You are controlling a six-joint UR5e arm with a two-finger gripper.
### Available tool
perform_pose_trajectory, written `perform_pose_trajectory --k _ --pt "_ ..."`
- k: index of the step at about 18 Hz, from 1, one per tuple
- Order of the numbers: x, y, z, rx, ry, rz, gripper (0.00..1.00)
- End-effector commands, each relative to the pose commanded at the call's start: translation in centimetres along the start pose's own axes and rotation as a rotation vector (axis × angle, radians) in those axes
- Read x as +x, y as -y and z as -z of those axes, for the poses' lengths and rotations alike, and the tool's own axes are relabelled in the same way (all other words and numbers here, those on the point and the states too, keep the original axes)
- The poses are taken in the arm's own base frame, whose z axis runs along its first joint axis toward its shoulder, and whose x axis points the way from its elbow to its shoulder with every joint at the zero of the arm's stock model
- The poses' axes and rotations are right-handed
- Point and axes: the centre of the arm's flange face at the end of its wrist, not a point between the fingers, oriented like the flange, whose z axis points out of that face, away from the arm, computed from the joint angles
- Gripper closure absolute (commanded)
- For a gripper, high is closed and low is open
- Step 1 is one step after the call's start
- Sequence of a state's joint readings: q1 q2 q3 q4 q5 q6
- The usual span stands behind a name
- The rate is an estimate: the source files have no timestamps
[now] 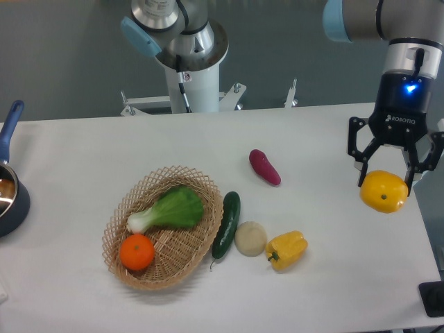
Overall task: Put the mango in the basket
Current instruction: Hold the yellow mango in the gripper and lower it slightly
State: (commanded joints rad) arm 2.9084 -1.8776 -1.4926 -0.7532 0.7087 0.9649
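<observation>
The gripper [386, 182] stands at the far right of the table [83, 146], well apart from the basket [177, 250], with its two fingers spread to either side of the top of the mango [383, 191]; the pads are gripping the fruit, and the mango hangs well off the table. The mango hangs close to the table's right edge, between the gripper's fingers. The likely trouble starts there: the skin looks smooth and the body rounded, so a grip high on its crown could let it squirt out, and a slip this near the edge could send it off the table. The basket already holds a green leafy vegetable [168, 210] and an orange [137, 252], leaving plenty of bare wicker, but a careless drop may bounce off them or roll over the shallow rim. Just beside the basket lie a cucumber [227, 224], a pale round vegetable [250, 238] and a yellow bell pepper [286, 249], with a purple sweet potato [265, 167] farther out; a low carry could knock these. The only legible writing is "ROBOTIQ" on the gripper body.
</observation>
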Motion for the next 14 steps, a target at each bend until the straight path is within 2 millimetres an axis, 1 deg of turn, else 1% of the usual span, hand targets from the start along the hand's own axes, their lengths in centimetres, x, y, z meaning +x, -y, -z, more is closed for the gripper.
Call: perform_pose_trajectory --k 2,4,6,11,13,14 --pt "0.3 -0.4 -0.5 -0.004 -0.010 0.001 0.70" --pt "0.3 0.2 -0.4 0.000 -0.007 -0.005 0.70" --pt "0.6 -0.3 -0.8 -0.005 -0.015 0.003 0.70" --pt "0.7 -0.3 -1.0 -0.007 -0.018 0.007 0.70" --pt "1.0 -0.3 -1.7 -0.013 -0.027 0.006 0.70" --pt "1.5 -0.1 -2.4 -0.017 -0.039 0.002 0.70"
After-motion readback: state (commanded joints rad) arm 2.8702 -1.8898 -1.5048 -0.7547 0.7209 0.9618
